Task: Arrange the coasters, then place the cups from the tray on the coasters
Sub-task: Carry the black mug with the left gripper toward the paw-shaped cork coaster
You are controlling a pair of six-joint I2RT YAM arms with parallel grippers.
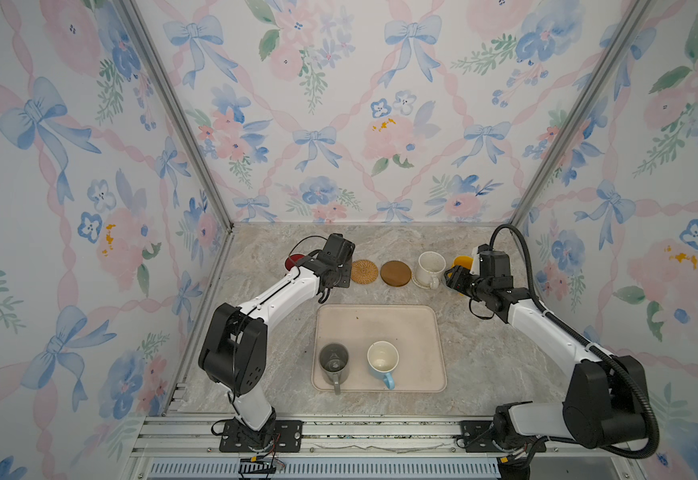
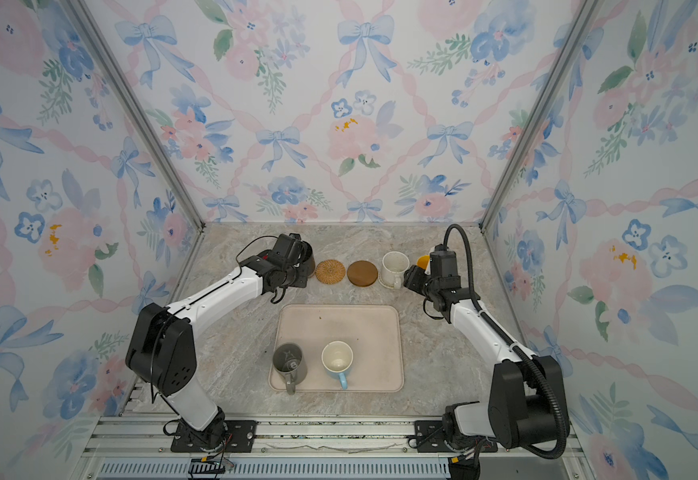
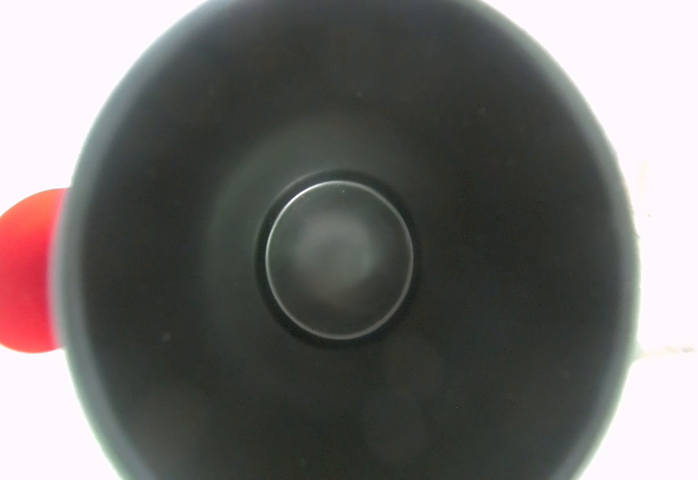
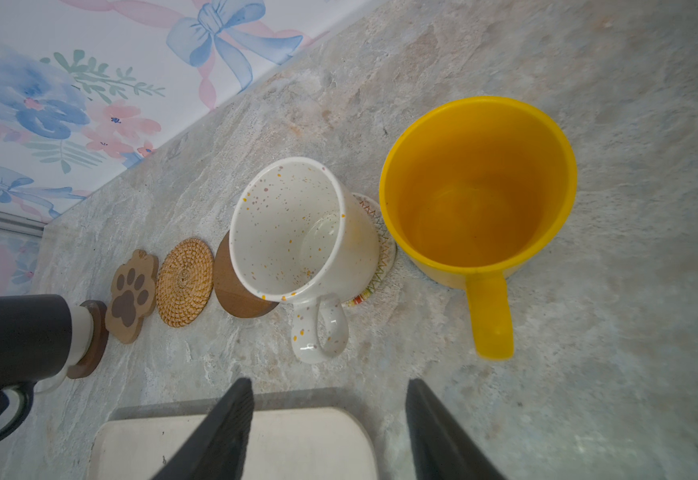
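Note:
My left gripper (image 1: 337,266) is shut on the black cup (image 3: 339,257), held above the back-left table; its fingers are hidden. Beside it stands the white cup with red inside (image 1: 293,261) on a dark brown coaster (image 4: 94,336). The paw coaster (image 4: 131,297), rattan coaster (image 1: 364,272) and second brown disc (image 1: 395,273) lie bare. The speckled cream cup (image 1: 430,268) sits on a white patterned coaster (image 4: 382,245); the yellow cup (image 4: 478,187) stands to its right. My right gripper (image 4: 330,384) is open and empty, just short of the yellow cup's handle. The grey cup (image 1: 333,361) and light blue cup (image 1: 382,359) stand on the tray (image 1: 380,320).
Floral walls with metal corner posts (image 1: 181,124) enclose the marble table (image 1: 484,353) on three sides. An aluminium rail (image 1: 339,432) carrying both arm bases runs along the front edge. The tray's far half holds nothing.

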